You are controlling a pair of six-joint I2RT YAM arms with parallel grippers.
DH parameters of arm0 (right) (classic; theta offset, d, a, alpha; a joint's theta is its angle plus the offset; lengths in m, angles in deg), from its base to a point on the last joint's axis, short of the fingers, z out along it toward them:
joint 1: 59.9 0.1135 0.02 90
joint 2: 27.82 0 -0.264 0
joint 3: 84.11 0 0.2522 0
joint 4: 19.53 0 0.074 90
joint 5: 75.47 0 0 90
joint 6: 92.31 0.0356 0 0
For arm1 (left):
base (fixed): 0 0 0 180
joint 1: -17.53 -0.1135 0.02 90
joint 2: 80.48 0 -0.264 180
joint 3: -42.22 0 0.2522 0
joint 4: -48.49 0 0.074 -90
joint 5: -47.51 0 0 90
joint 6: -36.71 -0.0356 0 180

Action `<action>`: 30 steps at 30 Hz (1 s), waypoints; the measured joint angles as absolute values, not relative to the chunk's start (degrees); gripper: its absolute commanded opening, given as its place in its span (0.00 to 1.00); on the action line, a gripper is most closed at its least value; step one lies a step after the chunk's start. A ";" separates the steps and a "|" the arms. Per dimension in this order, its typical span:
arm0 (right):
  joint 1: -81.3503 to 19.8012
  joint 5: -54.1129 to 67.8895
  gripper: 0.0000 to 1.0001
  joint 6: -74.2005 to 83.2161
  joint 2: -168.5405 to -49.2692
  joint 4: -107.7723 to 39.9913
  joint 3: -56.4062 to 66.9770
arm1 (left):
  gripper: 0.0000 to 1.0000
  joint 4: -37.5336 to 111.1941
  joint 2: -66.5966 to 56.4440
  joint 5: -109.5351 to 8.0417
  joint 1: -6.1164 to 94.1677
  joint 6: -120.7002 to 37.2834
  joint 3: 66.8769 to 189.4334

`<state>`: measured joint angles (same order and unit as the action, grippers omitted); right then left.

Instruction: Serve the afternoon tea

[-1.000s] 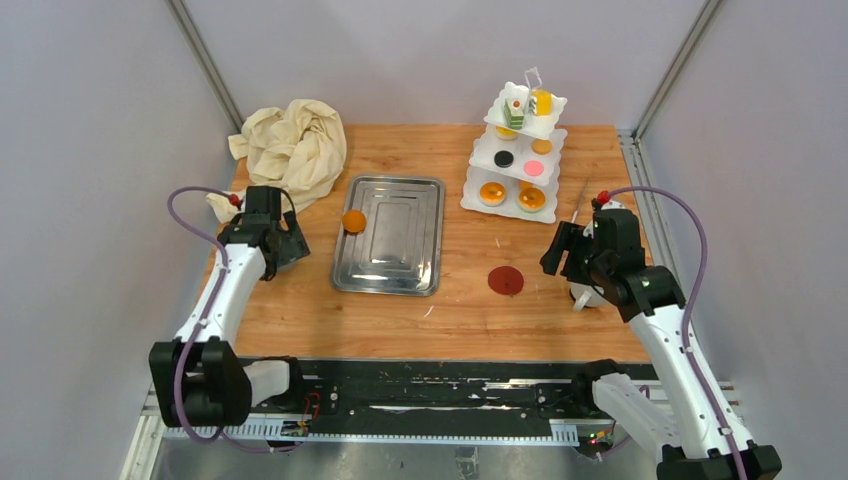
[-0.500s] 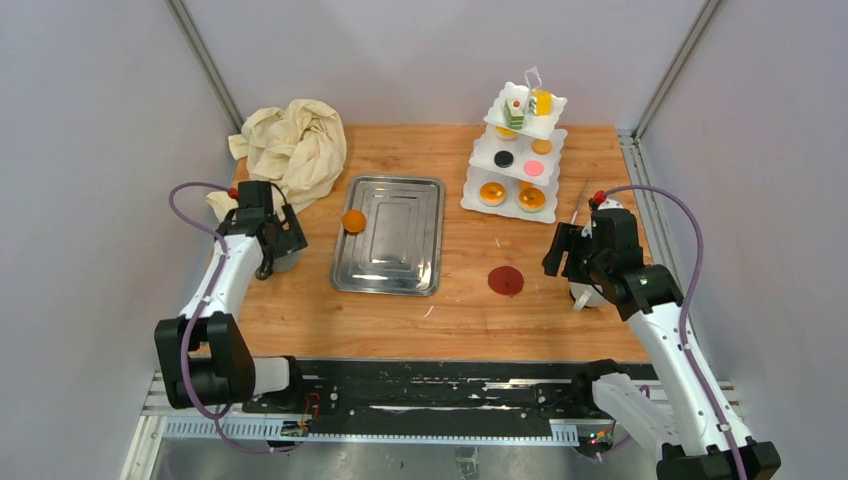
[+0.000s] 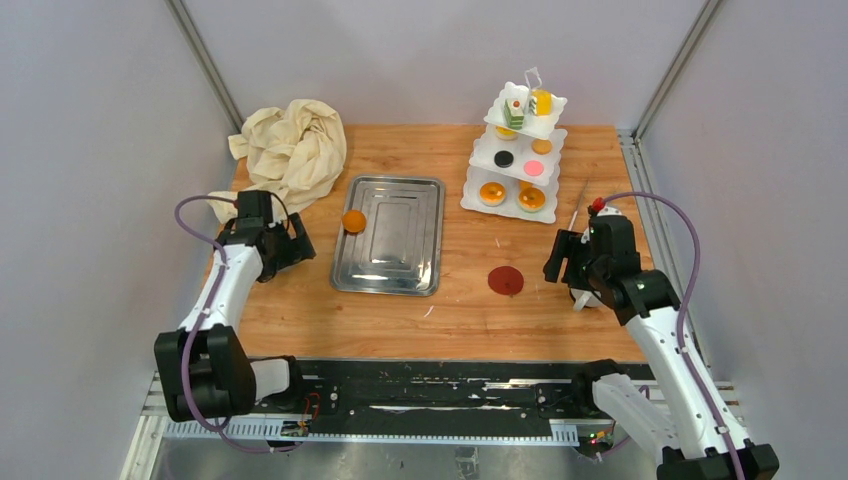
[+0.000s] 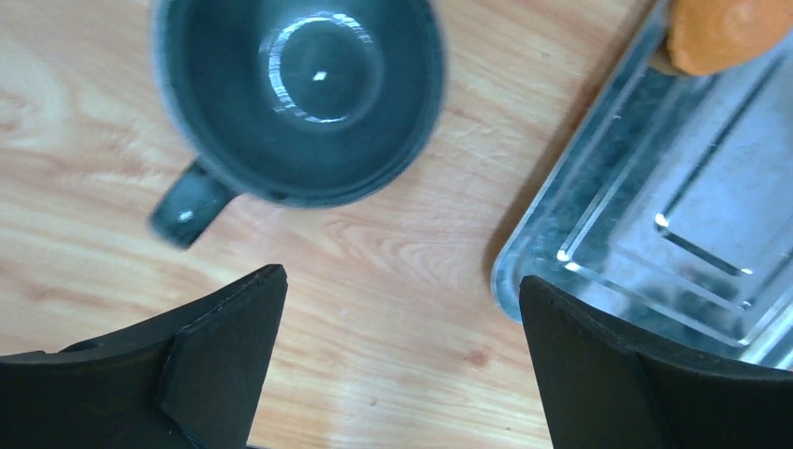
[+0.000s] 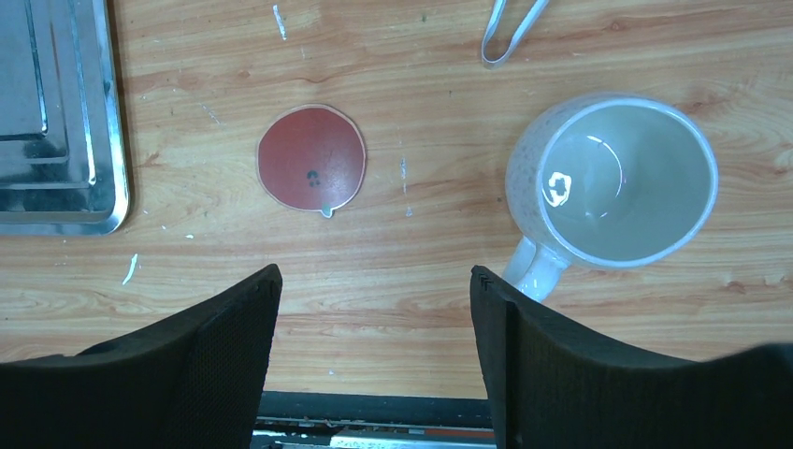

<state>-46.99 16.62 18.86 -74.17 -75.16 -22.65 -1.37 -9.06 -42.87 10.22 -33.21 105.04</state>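
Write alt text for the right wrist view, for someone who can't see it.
An empty off-white mug stands on the wooden table, beyond the open right gripper. A red disc lies to its left, and part of a steel tray shows at far left.

A steel tray (image 3: 400, 250) lies left of centre on the wooden table (image 3: 460, 315), with a crumpled cream cloth (image 3: 295, 148) heaped at the far left corner, just beyond it. To the tray's right a round red disc (image 3: 506, 281) lies flat. Thin metal tongs (image 3: 578, 205) lie further right, apart from the disc.
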 measured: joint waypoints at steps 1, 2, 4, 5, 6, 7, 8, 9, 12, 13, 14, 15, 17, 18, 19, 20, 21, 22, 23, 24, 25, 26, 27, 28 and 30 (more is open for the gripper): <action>-46.99 16.62 0.73 18.88 -74.13 -75.14 -22.65 | 0.98 -2.03 -9.87 -41.56 10.22 -33.15 104.76; -46.99 16.62 0.73 18.88 -74.08 -75.14 -22.65 | 0.98 -2.66 -10.68 -39.24 10.22 -33.17 104.69; -46.99 16.64 0.73 18.88 -73.91 -75.14 -22.65 | 0.98 -2.97 -12.15 -34.02 10.19 -33.10 104.72; -46.99 16.64 0.73 18.88 -73.82 -75.12 -22.67 | 0.98 -3.05 -12.71 -31.55 10.17 -33.04 104.74; -46.99 16.64 0.73 18.88 -73.78 -75.05 -22.73 | 0.98 -3.23 -13.04 -29.32 10.15 -32.99 104.85; -46.99 16.64 0.73 18.88 -73.82 -74.90 -22.86 | 0.98 -3.32 -13.02 -28.22 10.15 -32.99 104.98; -46.99 16.62 0.73 18.91 -73.97 -74.70 -23.02 | 0.98 -3.38 -12.65 -26.91 10.15 -33.04 105.22; -46.99 16.57 0.73 18.91 -74.39 -74.68 -23.10 | 0.98 -3.36 -12.21 -26.15 10.15 -33.15 105.42; -46.99 16.09 0.73 18.95 -75.68 -74.31 -23.19 | 0.98 -2.33 -9.87 -25.58 10.08 -33.39 105.94; -46.99 15.94 0.73 19.01 -75.81 -74.03 -23.41 | 0.98 -1.70 -8.93 -26.08 10.08 -33.34 105.94; -46.99 15.74 0.73 19.12 -75.81 -73.76 -23.67 | 0.98 -1.00 -7.67 -26.87 10.00 -33.32 105.98; -46.99 15.57 0.73 19.19 -75.72 -73.48 -23.96 | 0.98 -0.56 -6.60 -27.42 9.93 -33.32 106.07; -46.99 15.04 0.73 19.34 -75.70 -73.30 -24.37 | 0.98 -0.10 -4.17 -28.01 9.69 -33.63 106.51; -46.99 14.98 0.73 19.34 -75.70 -73.24 -24.46 | 0.98 0.05 -3.27 -28.46 9.38 -33.67 106.73; -46.99 14.93 0.73 19.34 -75.66 -73.17 -24.55 | 0.98 0.31 -2.57 -29.34 9.08 -33.78 106.84; -46.99 14.89 0.73 19.34 -75.64 -73.02 -24.57 | 0.98 0.60 -2.16 -30.17 8.97 -33.80 106.84; -46.99 14.85 0.72 19.32 -75.64 -72.91 -24.59 | 0.99 0.86 -1.70 -31.55 8.90 -33.80 106.84; -46.99 14.76 0.73 19.30 -75.61 -72.71 -24.61 | 0.99 1.12 -1.46 -32.90 8.93 -33.76 106.75; -46.99 14.74 0.73 19.30 -75.61 -72.65 -24.61 | 1.00 1.36 -1.41 -34.08 8.93 -33.74 106.62; -46.99 14.74 0.72 19.28 -75.64 -72.52 -24.61 | 1.00 1.76 -1.41 -35.74 8.93 -33.63 106.27; -46.99 14.74 0.73 19.26 -75.70 -72.43 -24.61 | 1.00 2.17 -1.59 -37.14 8.93 -33.45 105.83; -46.99 14.74 0.72 19.26 -75.79 -72.41 -24.61 | 1.00 2.61 -1.85 -38.72 8.93 -33.26 105.17; -46.99 14.74 0.73 19.26 -75.94 -72.36 -24.61 | 1.00 2.94 -2.09 -40.03 8.93 -33.08 104.52; -46.99 14.74 0.73 19.23 -76.16 -72.28 -24.61 | 1.00 3.15 -2.40 -41.10 8.93 -33.04 103.86; -46.99 14.72 0.73 19.23 -76.66 -72.10 -24.61 | 1.00 2.98 -3.25 -42.52 8.97 -32.97 102.79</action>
